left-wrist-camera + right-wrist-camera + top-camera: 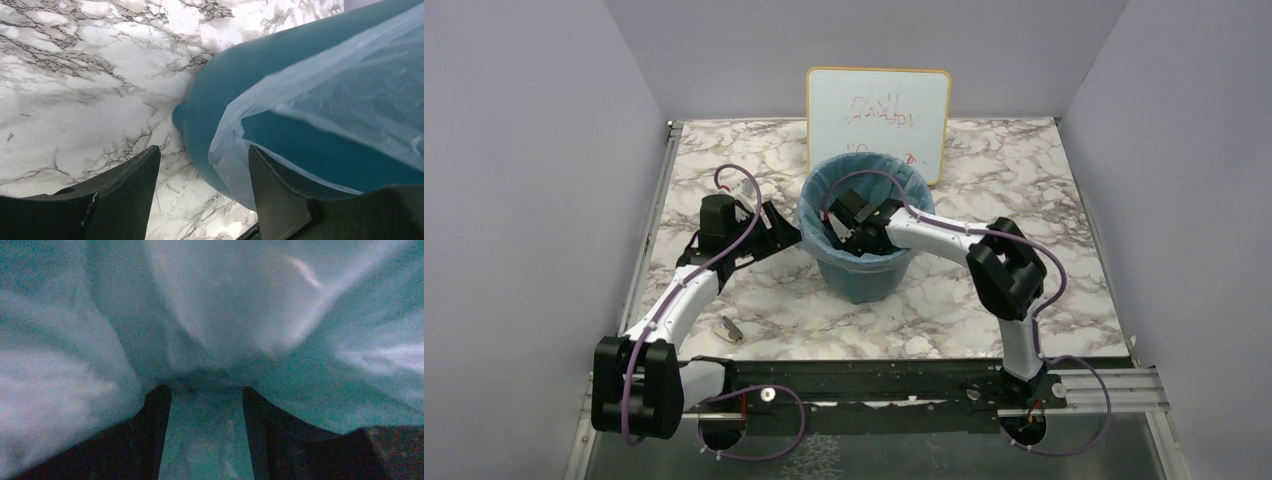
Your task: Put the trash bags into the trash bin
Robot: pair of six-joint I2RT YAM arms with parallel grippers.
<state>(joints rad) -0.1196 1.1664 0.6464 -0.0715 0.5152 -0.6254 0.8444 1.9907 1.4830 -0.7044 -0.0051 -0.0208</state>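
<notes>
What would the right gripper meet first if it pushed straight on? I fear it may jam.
Probably the thin translucent light-blue plastic bag lining the bin; it fills the view just beyond the right gripper, though depth is unclear.

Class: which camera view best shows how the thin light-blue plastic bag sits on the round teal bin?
The top external view: the thin light-blue plastic bag drapes over the round teal bin's whole rim. The left wrist view shows only one overhanging edge; the right wrist view only blurred bag folds inside.

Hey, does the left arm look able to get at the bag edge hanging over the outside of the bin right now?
Probably yes. The left gripper sits open beside the trash bin, and the draped edge of the trash bag hangs between its fingers with nothing in the way.
</notes>
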